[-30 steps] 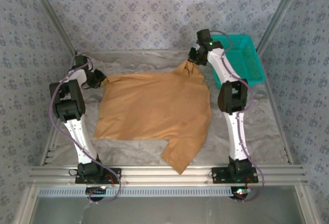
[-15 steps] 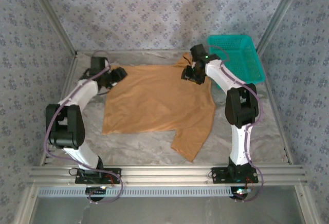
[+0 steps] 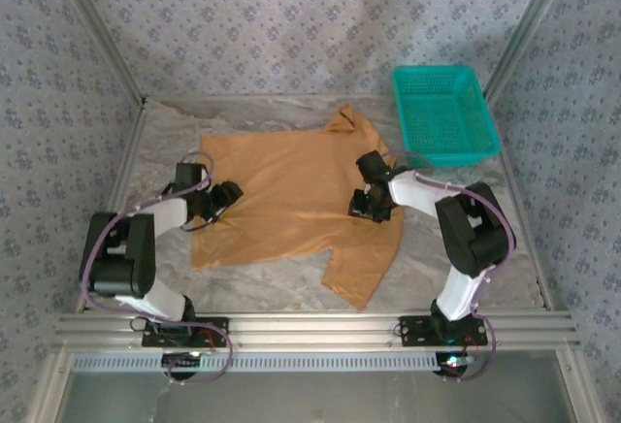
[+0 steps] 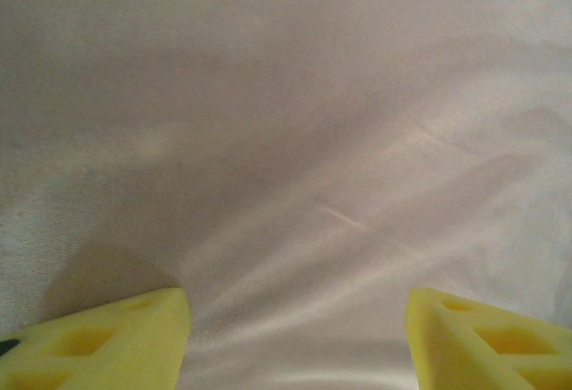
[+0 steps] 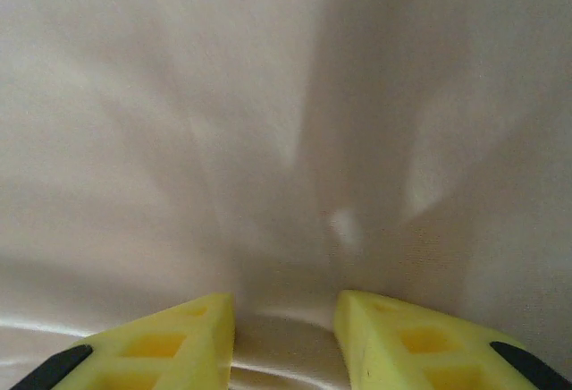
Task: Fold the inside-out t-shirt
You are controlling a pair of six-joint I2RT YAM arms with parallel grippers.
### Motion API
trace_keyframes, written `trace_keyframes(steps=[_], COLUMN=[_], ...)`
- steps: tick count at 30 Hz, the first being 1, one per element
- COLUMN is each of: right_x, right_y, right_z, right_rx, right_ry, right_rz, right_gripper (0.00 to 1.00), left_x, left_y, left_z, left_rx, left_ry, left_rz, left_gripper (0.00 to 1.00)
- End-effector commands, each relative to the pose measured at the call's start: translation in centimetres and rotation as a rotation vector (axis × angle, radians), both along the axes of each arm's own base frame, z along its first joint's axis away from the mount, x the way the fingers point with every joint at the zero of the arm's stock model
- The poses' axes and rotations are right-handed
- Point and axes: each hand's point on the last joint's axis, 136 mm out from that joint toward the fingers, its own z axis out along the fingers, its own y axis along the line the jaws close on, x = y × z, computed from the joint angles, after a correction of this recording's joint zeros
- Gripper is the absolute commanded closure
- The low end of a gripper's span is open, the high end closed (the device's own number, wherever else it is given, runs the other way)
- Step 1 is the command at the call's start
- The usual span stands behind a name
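1. The inside-out t-shirt [image 3: 291, 190] lies spread flat mid-worktop [image 3: 485, 248]. One sleeve is at the far edge, near the teal basket [image 3: 441, 113] in the far right corner; the other sleeve points to the near edge.
2. Left gripper [image 3: 225, 198] is at the shirt's left edge, jaws wide, nothing between them, cloth underneath.
3. Right gripper [image 3: 365, 208] is on the shirt's right half, gap narrow. Creases run into the gap; can't tell if cloth is nipped.
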Motion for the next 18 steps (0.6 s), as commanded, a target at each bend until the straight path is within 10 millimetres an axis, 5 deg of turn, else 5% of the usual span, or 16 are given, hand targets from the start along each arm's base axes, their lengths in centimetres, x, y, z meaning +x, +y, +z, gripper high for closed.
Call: trace_keyframes(steps=[1, 4, 9, 13, 18], right_x=[-5.2, -3.4, 4.5, 12.6, 20.5], right_y=[-1.9, -0.8, 1.7, 2.6, 3.5], right_z=[-2.4, 1.3, 9.3, 11.1, 9.6], right_rx=[-0.094, -0.07, -0.035, -0.029, -0.065], right_ry=[0.13, 0.036, -0.191, -0.327, -0.337], right_rz=[-0.047, -0.019, 0.035, 0.03, 0.049], right_gripper=[0.62, 0.61, 0.58, 0.61, 0.62], left_x=[-3.9, -3.2, -0.4, 1.4, 2.4], left_y=[1.5, 1.9, 3.0, 2.9, 2.6], left_z=[-1.3, 1.1, 4.6, 6.0, 6.8], left_rx=[0.071, 0.104, 0.206, 0.205, 0.173], left_ry=[0.111, 0.058, -0.03, -0.054, -0.1], left_rz=[0.02, 0.014, -0.006, -0.009, 0.014], left_gripper=[0.34, 0.34, 0.3, 0.31, 0.33])
